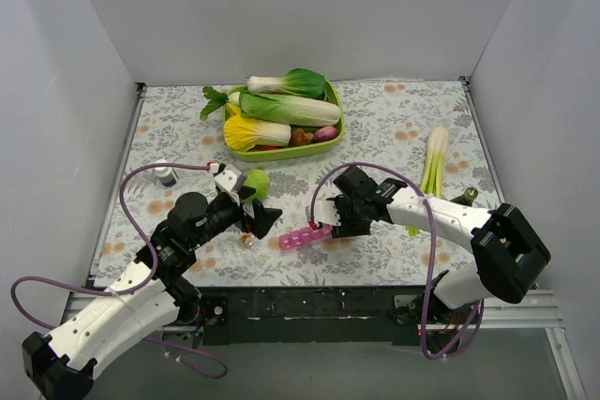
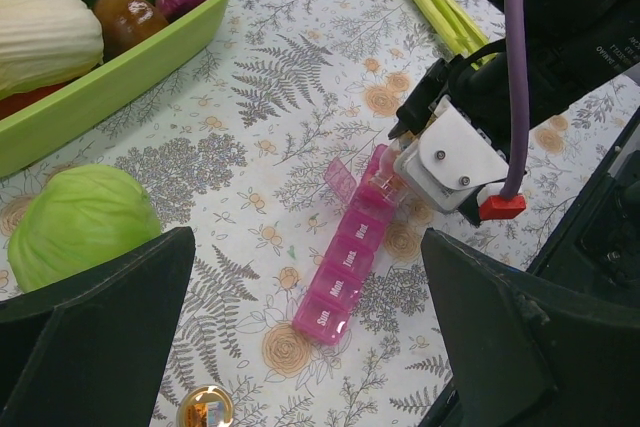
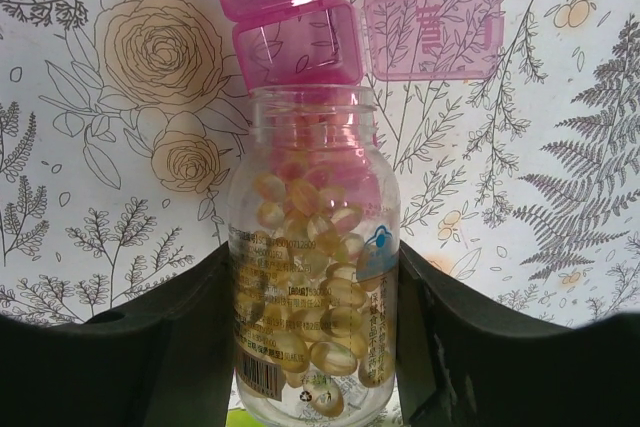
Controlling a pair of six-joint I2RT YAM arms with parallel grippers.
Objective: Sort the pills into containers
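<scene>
The pink pill-organiser strip (image 1: 305, 236) lies on the floral cloth between my arms. In the left wrist view the strip (image 2: 350, 252) shows lids marked Sun to Wed shut and one lid (image 2: 339, 179) flipped open. My right gripper (image 3: 312, 267) is shut on a clear bottle (image 3: 310, 247) of pale yellow pills (image 3: 320, 287). The bottle is tipped with its mouth at the open compartment (image 3: 298, 47), whose lid (image 3: 432, 27) lies behind it. My left gripper (image 2: 310, 347) is open and empty, hovering near the strip's Sun end.
A gold bottle cap (image 2: 205, 409) lies by the left gripper. A green cabbage ball (image 1: 255, 181) and a small white bottle (image 1: 166, 175) sit to the left. A green tray (image 1: 335, 124) of toy vegetables stands at the back. A leek (image 1: 434, 161) lies to the right.
</scene>
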